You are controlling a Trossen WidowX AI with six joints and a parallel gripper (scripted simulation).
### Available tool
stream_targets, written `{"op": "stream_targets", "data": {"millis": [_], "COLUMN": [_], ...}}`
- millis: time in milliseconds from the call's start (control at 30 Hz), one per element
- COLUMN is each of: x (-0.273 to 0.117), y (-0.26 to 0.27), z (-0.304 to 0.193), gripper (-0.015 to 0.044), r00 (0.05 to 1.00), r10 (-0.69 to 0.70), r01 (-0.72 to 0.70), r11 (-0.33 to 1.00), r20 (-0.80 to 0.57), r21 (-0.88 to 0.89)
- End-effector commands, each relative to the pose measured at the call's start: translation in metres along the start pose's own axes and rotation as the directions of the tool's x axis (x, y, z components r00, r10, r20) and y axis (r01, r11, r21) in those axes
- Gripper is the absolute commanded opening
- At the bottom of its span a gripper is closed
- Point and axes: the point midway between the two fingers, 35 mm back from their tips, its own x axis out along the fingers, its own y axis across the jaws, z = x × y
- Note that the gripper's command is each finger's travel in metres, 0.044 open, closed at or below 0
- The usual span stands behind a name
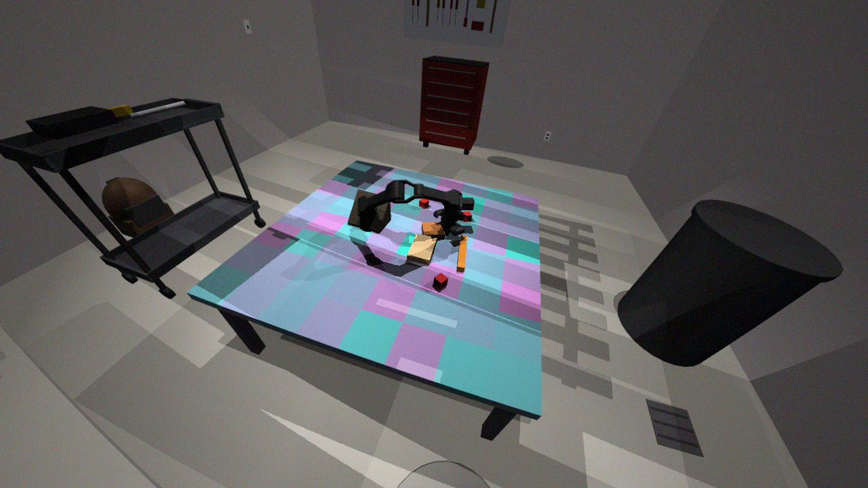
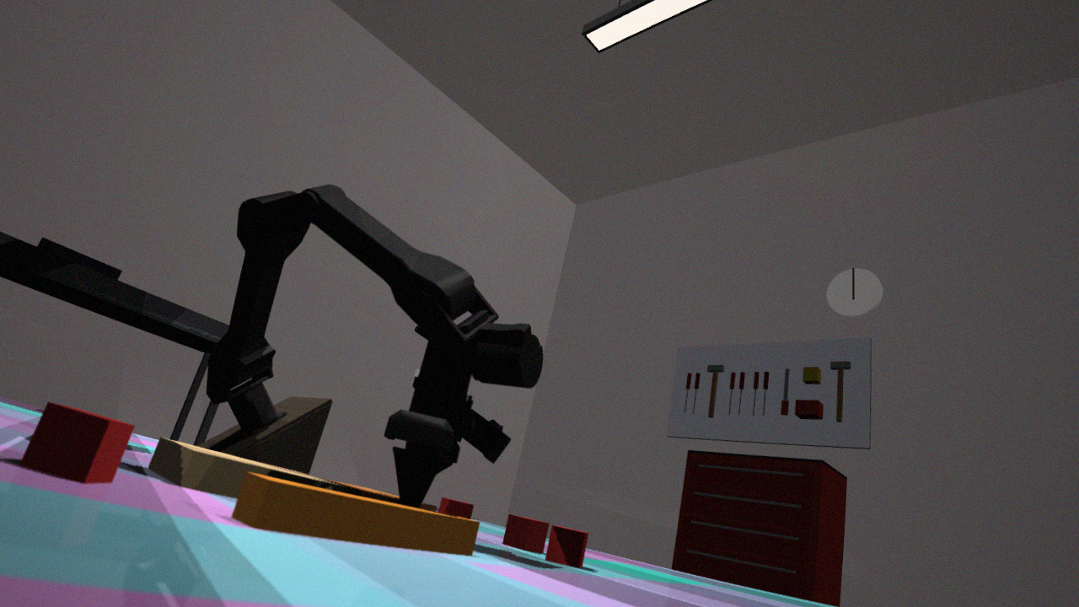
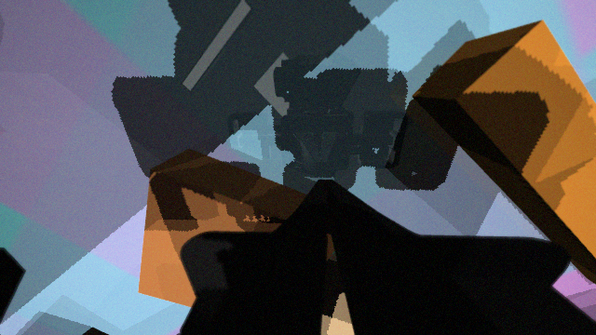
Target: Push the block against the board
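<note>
A long orange bar [image 1: 462, 255] [image 2: 354, 522] [image 3: 565, 116], the likely board, lies flat. A pale tan block [image 1: 421, 249] [image 2: 197, 470] lies left of it in the top view; a strip of it [image 3: 339, 323] shows between the finger bodies in the wrist view. An orange-brown block [image 1: 432, 228] [image 3: 160, 261] lies just behind the tan one. Which of these two is the square block I cannot tell. Both stand apart from the bar. My gripper [image 1: 447, 234] [image 2: 410, 503] [image 3: 324, 186] is shut and empty, tips low between the orange-brown block and the bar. It partly hides the orange-brown block; contact is unclear.
One red cube [image 1: 439, 282] [image 2: 77, 443] lies in front of the bar. Other red cubes [image 1: 424, 203] [image 2: 525, 533] lie behind the blocks. The arm's wedge-shaped base [image 1: 370, 213] [image 2: 294, 445] is left of the blocks. All stand on the patchwork table [image 1: 291, 285].
</note>
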Motion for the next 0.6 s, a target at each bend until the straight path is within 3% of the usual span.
{"op": "stream_targets", "data": {"millis": [0,567], "x": [0.004,0.004], "y": [0.003,0.006], "z": [-0.006,-0.016], "gripper": [0.0,0.0], "r00": [1.0,1.0], "r10": [0.004,0.004], "r01": [-0.004,-0.004], "r11": [1.0,1.0], "r20": [-0.013,-0.014], "r21": [-0.012,-0.013]}}
